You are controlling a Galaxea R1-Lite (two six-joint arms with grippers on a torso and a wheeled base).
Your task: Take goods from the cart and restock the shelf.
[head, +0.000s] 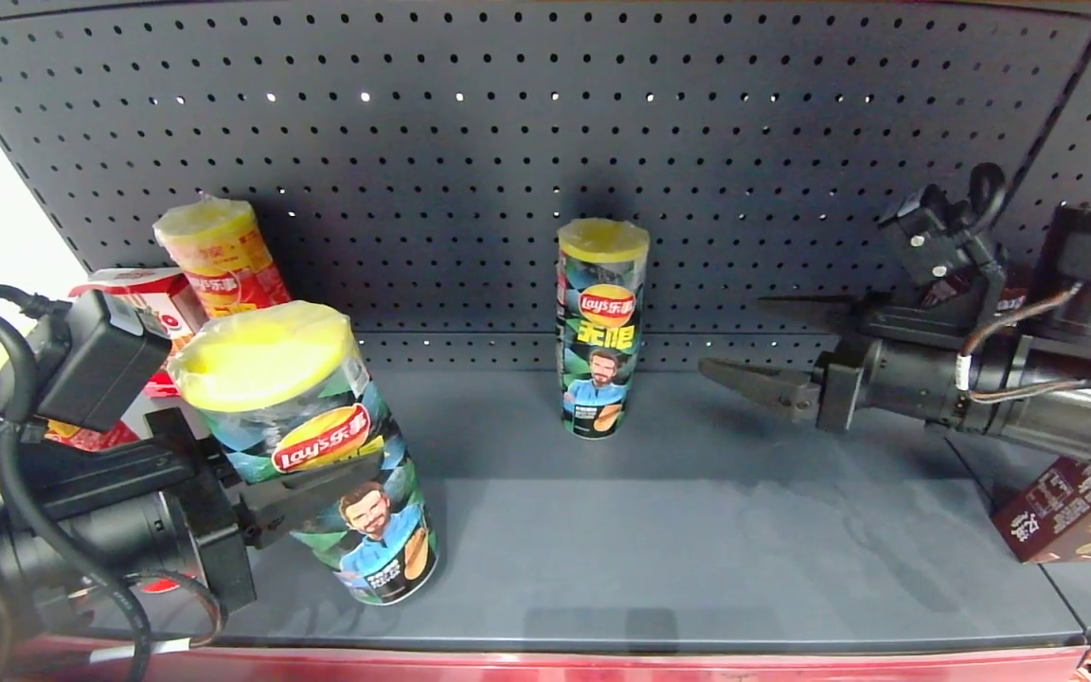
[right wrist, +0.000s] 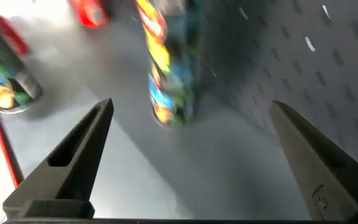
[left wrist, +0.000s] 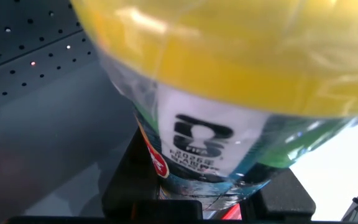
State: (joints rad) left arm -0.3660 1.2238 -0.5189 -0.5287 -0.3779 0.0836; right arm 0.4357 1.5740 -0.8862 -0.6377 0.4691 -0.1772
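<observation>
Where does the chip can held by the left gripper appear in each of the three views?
Head view: the chip can, tilted, near the shelf's red front edge.
Left wrist view: the can very close, its yellow lid nearest the camera.
Right wrist view: only its base, far off, beside that red edge.
Shared landmark: the pegboard wall.

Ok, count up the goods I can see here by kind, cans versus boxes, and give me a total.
Chip cans: 4, a green can in the left hand, a second green can upright by the pegboard, a red can at the back left, another behind the left arm.
Boxes: 2 that I can make out, a red and white box at the left, a brown box at the right.
Total: 6
</observation>
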